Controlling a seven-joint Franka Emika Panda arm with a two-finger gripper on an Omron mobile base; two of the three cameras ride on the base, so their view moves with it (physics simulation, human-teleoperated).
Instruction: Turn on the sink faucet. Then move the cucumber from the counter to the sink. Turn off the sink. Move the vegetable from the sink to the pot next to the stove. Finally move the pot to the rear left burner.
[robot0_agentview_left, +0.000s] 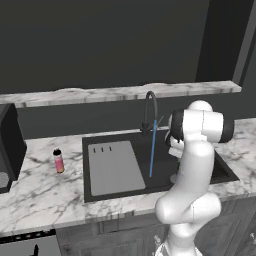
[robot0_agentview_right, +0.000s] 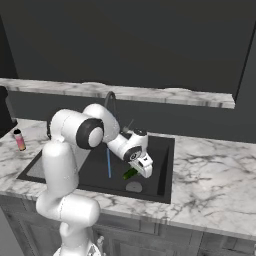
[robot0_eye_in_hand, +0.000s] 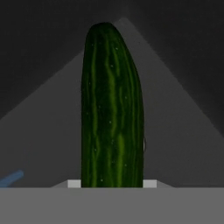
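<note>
Dark green cucumber (robot0_eye_in_hand: 112, 109) (striped) above sink (robot0_agentview_right: 162, 165).

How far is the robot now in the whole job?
Done: the sink faucet runs, a blue stream falls into the sink. In hand: the gripper holds the cucumber low inside the basin, above the drain. Left: release it, shut off the water, put the cucumber in the pot, move the pot to the burner.
</note>
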